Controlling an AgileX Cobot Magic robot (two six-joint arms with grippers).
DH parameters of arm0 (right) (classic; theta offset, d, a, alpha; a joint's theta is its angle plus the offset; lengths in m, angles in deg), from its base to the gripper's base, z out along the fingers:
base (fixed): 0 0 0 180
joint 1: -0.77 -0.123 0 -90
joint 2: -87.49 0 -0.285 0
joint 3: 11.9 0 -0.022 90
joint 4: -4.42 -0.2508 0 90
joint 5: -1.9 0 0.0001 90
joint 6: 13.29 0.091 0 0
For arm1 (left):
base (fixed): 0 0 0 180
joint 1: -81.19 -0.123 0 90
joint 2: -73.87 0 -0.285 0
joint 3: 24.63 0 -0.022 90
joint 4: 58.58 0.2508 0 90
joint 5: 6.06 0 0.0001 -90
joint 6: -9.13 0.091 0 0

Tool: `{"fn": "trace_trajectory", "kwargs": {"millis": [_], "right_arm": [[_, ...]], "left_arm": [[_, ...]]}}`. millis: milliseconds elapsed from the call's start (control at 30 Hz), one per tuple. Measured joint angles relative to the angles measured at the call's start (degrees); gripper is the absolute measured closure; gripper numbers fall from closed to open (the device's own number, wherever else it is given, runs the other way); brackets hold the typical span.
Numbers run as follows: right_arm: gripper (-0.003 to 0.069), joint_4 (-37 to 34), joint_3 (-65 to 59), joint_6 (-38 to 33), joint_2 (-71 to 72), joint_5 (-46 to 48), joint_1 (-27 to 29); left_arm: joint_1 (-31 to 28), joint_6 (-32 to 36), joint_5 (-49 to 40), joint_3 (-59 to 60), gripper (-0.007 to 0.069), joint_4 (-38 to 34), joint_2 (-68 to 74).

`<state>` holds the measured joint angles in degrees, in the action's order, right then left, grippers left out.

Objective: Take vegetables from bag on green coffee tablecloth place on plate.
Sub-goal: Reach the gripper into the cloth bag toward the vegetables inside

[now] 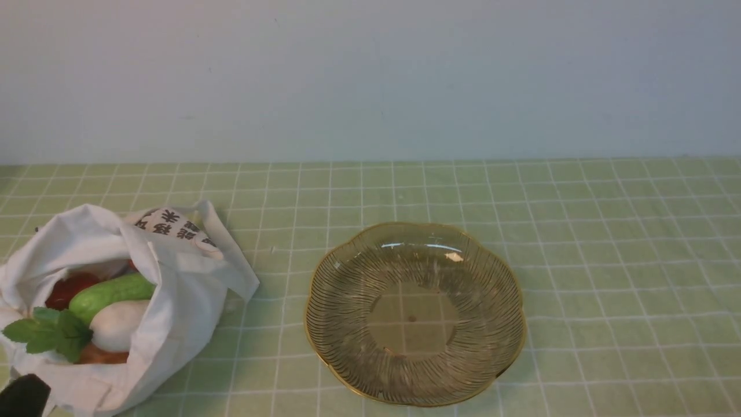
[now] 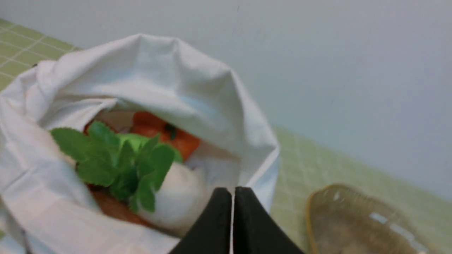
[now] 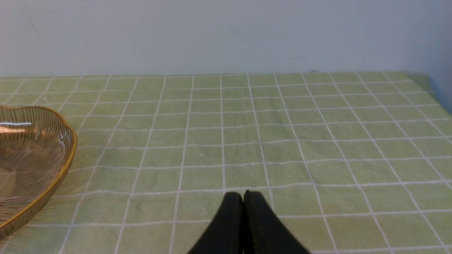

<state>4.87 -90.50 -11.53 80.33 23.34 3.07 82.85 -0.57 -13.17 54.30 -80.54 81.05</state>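
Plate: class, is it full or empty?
Empty: only the tablecloth shows through the plate; the vegetables lie in the bag.

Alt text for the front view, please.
An open white bag lies at left on a green checked tablecloth, showing a cucumber, a leafy white radish and a red vegetable; an empty amber glass plate sits apart to its right.
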Motion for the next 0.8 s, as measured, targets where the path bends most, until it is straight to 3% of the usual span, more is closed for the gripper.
{"fn": "trace_trajectory", "kwargs": {"millis": [200,367,500,567,600,633,667,800], "right_arm": [[0.0675,0.0,0.0,0.0,0.0,0.0,0.0],[0.0675,0.0,0.0,0.0,0.0,0.0,0.0],[0.0675,0.0,0.0,0.0,0.0,0.0,0.0],[0.0675,0.0,0.0,0.0,0.0,0.0,0.0],[0.0675,0.0,0.0,0.0,0.0,0.0,0.0],[0.0675,0.0,0.0,0.0,0.0,0.0,0.0],[0.0675,0.0,0.0,0.0,0.0,0.0,0.0],[0.0675,0.0,0.0,0.0,0.0,0.0,0.0]], "left_arm": [[0.0,-0.1,20.1,-0.9,0.0629,-4.4,0.0],[0.0,1.9,16.5,-10.5,0.0629,1.0,1.7],[0.0,4.6,-10.3,-26.4,0.0629,9.0,14.0],[0.0,4.7,-16.9,-30.1,0.0629,11.1,17.7],[0.0,4.8,-26.9,-34.6,0.0629,14.0,23.6],[0.0,4.8,-29.1,-35.6,0.0629,14.8,25.1],[0.0,4.8,-36.8,-39.3,0.0629,17.8,30.8],[0.0,4.8,-47.5,-45.5,0.0629,24.4,42.1]]}}
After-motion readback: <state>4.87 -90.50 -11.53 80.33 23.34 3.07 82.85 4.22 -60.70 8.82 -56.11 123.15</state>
